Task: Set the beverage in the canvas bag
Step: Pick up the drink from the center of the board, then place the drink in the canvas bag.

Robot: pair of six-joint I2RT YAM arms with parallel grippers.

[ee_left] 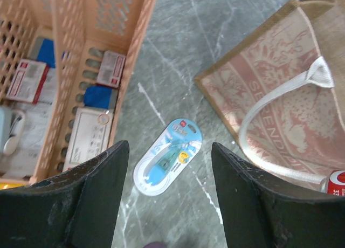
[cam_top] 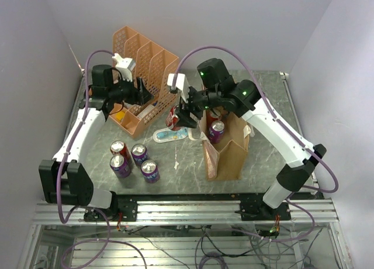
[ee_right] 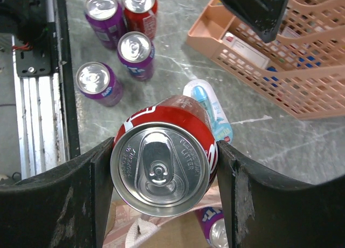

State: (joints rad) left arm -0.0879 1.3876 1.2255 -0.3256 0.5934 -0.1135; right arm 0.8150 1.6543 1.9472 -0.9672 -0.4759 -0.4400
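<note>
Surface: grey marbled slab carrying all items.

Bag: tan tote with a white strap and pinkish printed side panel. It stands open-topped at right centre.

Organiser: orange mesh with several slots, at the back left. Small boxes and papers lie inside.

Right tool: both fingers pressed on opposite sides of the red can. The can is upright, top towards the wrist camera, and lifted off the surface at the bag's left edge. The bag's strap and mouth show just below it.

Left tool: jaws wide and holding nothing. It hangs beside the organiser, above the pack.

Purple can: upright inside the bag, near the left side.

Four cans: one red and three purple, upright in a loose cluster at front left, well apart from the bag.

Pack: blue-and-white blister pack, flat on the surface between organiser and bag. Its contents are too small to tell.
</note>
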